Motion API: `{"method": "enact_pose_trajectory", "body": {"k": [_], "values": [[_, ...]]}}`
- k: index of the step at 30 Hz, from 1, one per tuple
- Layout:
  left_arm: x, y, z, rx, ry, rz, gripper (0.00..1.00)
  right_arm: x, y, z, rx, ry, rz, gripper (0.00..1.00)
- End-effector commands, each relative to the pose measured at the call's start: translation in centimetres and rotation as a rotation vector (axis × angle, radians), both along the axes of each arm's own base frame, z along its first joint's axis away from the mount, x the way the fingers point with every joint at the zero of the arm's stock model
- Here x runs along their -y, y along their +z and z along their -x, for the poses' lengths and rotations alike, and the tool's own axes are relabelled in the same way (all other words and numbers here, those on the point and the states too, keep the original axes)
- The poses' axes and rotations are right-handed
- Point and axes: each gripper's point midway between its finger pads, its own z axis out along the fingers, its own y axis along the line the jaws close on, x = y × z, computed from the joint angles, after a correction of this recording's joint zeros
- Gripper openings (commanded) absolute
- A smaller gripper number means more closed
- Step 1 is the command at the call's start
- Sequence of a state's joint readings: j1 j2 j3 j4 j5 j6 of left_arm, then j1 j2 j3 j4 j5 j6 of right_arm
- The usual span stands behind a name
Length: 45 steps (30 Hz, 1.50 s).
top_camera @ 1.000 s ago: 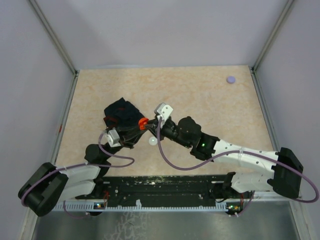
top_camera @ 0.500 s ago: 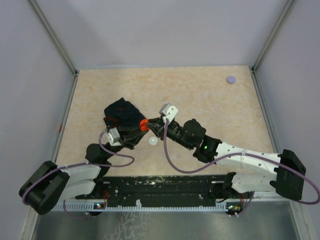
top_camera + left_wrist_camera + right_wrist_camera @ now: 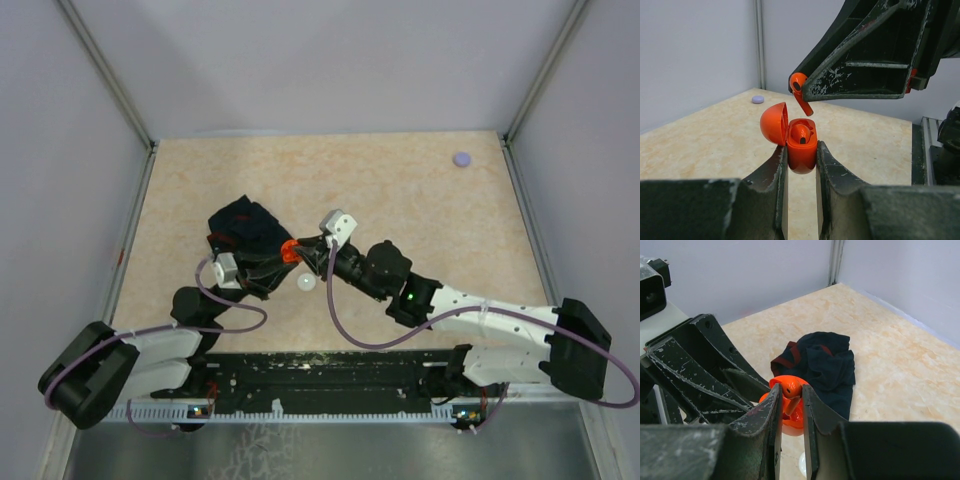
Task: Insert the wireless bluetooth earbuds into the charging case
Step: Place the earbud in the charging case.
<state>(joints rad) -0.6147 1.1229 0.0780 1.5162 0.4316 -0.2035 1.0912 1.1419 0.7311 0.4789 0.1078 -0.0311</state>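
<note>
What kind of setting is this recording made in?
Most likely a lab data-collection cell, not a home: plain panel walls on metal frame posts box in a beige tabletop, with a left arm and a right arm mounted at its near edge.

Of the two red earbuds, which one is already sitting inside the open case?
The lower red earbud, seated in the red charging case held by the left gripper. The other earbud hangs above it, pinched in the right gripper.
</note>
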Motion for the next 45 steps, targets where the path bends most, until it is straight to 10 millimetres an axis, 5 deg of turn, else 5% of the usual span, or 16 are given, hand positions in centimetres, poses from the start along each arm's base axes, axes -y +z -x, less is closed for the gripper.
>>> {"method": "enact_pose_trajectory", "body": {"k": [1, 45], "values": [[-0.6, 4.8, 1.4, 0.127, -0.035, 0.133, 0.00, -0.3, 1.3, 0.2, 0.035, 0.005, -0.041, 0.12], [-1.4, 5.3, 0.9, 0.069, 0.000, 0.192, 0.00, -0.1, 0.6, 1.7, 0.021, 0.076, -0.018, 0.12]]}}
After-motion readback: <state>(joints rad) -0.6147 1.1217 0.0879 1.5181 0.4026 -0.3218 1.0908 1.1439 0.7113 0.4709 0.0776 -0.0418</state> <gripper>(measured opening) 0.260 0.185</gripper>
